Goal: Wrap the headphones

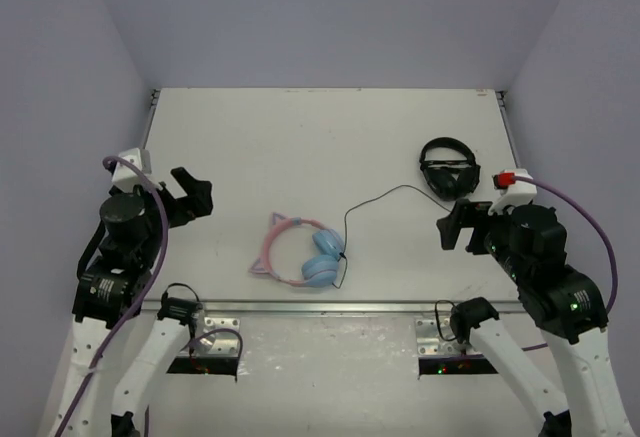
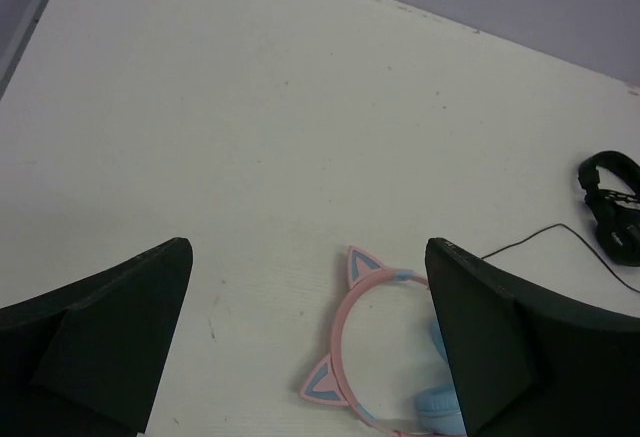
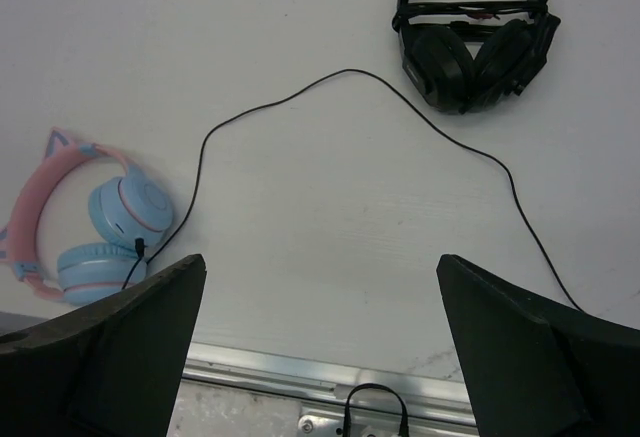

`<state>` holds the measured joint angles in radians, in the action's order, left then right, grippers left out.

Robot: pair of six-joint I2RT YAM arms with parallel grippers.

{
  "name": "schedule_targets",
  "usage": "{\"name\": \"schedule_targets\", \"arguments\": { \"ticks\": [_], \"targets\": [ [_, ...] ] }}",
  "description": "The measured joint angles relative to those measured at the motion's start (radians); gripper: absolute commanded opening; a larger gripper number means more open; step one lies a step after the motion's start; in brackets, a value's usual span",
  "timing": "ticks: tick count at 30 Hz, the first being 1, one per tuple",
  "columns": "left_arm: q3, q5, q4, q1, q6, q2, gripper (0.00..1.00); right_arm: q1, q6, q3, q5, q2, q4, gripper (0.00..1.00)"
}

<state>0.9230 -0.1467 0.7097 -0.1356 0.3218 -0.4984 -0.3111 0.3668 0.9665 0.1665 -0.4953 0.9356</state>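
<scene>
The headphones (image 1: 318, 271) lie flat on the white table near its front edge, with a pink cat-ear headband and light blue earcups. They also show in the left wrist view (image 2: 345, 335) and the right wrist view (image 3: 130, 209). Their thin black cable (image 1: 375, 200) runs loose from the earcups up and right, and passes below the black headphones (image 3: 340, 72). My left gripper (image 1: 195, 195) is open and empty, above the table to the left of the headphones (image 2: 306, 247). My right gripper (image 1: 452, 229) is open and empty, to their right (image 3: 320, 259).
All-black headphones (image 1: 448, 169) lie at the back right and show in both wrist views (image 2: 612, 207) (image 3: 470, 32). A metal rail (image 1: 320, 307) runs along the table's front edge. Walls close in the table at the back and on both sides.
</scene>
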Motion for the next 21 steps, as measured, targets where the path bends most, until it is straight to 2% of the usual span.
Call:
{"name": "schedule_targets", "arguments": {
  "ticks": [5,9,13,19,21],
  "targets": [
    [0.017,-0.037,0.021,0.000,-0.002,-0.065,1.00,0.000,-0.001,0.000,-0.015,-0.001,0.000,0.99],
    [-0.002,-0.009,-0.013,0.000,-0.002,-0.147,1.00,0.000,-0.001,-0.006,-0.081,-0.004,-0.022,0.99],
    [-0.021,0.058,-0.057,-0.009,-0.001,-0.356,1.00,0.000,0.002,-0.032,-0.180,-0.042,-0.068,0.99],
    [-0.023,-0.039,-0.044,-0.181,0.016,-0.761,1.00,0.000,0.024,-0.093,-0.309,-0.139,-0.167,0.99],
    [-0.046,-0.034,-0.055,-0.218,0.024,-0.812,1.00,0.000,0.033,-0.118,-0.341,-0.143,-0.196,0.99]
  ]
}}
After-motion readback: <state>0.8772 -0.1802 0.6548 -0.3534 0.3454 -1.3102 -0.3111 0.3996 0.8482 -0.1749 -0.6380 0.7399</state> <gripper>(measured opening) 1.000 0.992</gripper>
